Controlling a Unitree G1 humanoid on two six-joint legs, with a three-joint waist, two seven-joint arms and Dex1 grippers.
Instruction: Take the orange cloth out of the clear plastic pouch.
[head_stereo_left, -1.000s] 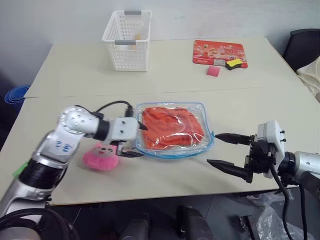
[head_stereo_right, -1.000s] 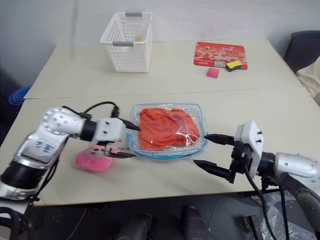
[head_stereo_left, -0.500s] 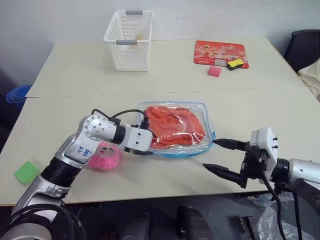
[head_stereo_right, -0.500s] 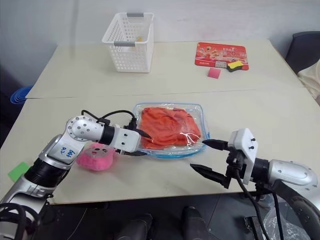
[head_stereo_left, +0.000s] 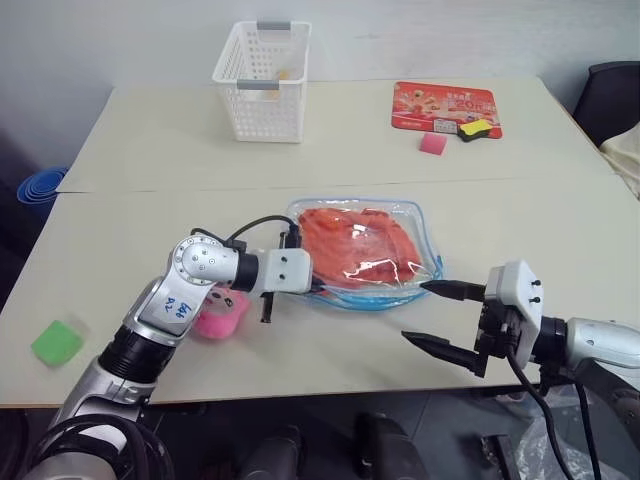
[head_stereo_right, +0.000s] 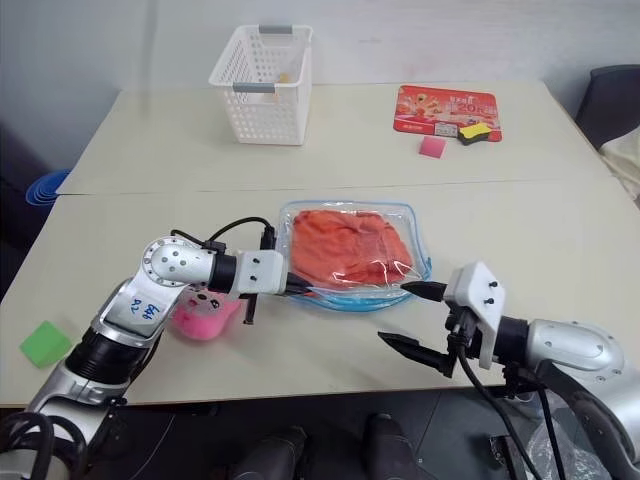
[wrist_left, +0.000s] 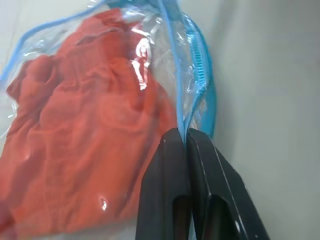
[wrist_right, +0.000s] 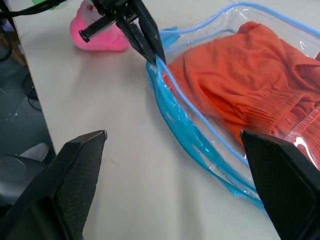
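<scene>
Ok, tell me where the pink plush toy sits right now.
In the left eye view the pink plush toy lies near the table's front edge, on the robot's left, partly behind the left arm and beside the clear pouch.

The left gripper (wrist_left: 187, 134) is pinched closed, arm bent inward; the right gripper (head_stereo_left: 432, 316) is spread wide.

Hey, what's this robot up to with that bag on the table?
It is trying to get the orange cloth out of the clear plastic pouch. The left claw is pinched shut on the pouch's blue zipper edge at the near left corner. The right claw waits open by the pouch's right side, touching nothing. The cloth lies wholly inside the pouch. A pink plush toy sits beside the left arm.
</scene>
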